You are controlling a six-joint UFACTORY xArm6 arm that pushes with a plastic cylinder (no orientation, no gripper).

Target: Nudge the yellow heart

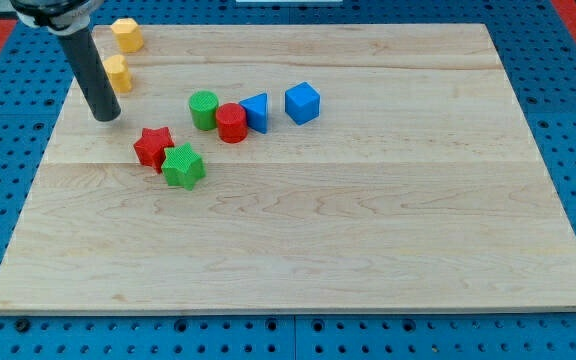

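Yellow heart (117, 73) sits at the board's (368, 250) upper left, partly behind the rod, my tip (107, 116) just at its 6 o'clock. No pincer, just a rod. Yellow hexagon (126, 34) at heart's 12. Red star (153, 146) touches green star (183, 166). Green cylinder (204, 109), red cylinder (232, 122), blue triangle (256, 110) cluster; blue cube (303, 102) at 3. No readable writing.

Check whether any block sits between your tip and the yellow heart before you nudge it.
Nothing visible does. My tip rests on the board just below and to the view's left of the yellow heart, which the rod partly hides. The other yellow block lies beyond it, toward the view's top.
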